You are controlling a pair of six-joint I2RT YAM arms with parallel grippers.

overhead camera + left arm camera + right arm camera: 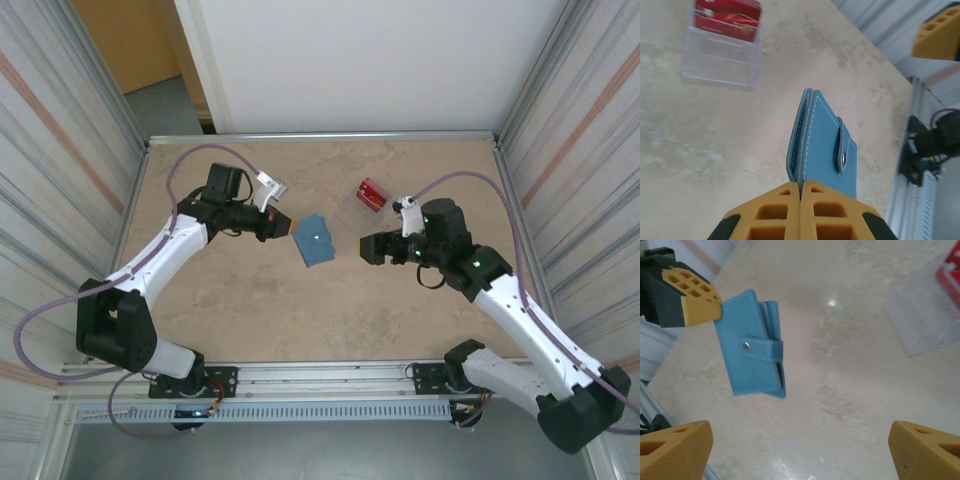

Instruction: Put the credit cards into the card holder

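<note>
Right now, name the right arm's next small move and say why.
Probably ease the open right gripper forward to the tab: the left gripper is shut on the card holder's edge, its tab is snapped closed, and the credit cards sit in the clear case.

I am looking down on a beige, stone-patterned table [300, 320] that is sitting inside a metal frame. A pale ribbed left panel [50, 130] and a matching right panel [590, 110], both with faint reddish stripes, are closing it in. A white wall [370, 60] is standing behind the far edge. Beside it I am seeing an orange wall [130, 40] and a patch of grey floor [165, 105]. An aluminium rail [330, 372] is running along the near edge, with a slotted strip [330, 410] below it. Soft, even light is falling on the tabletop, and a small glare spot [832, 303] is showing on it.
</note>
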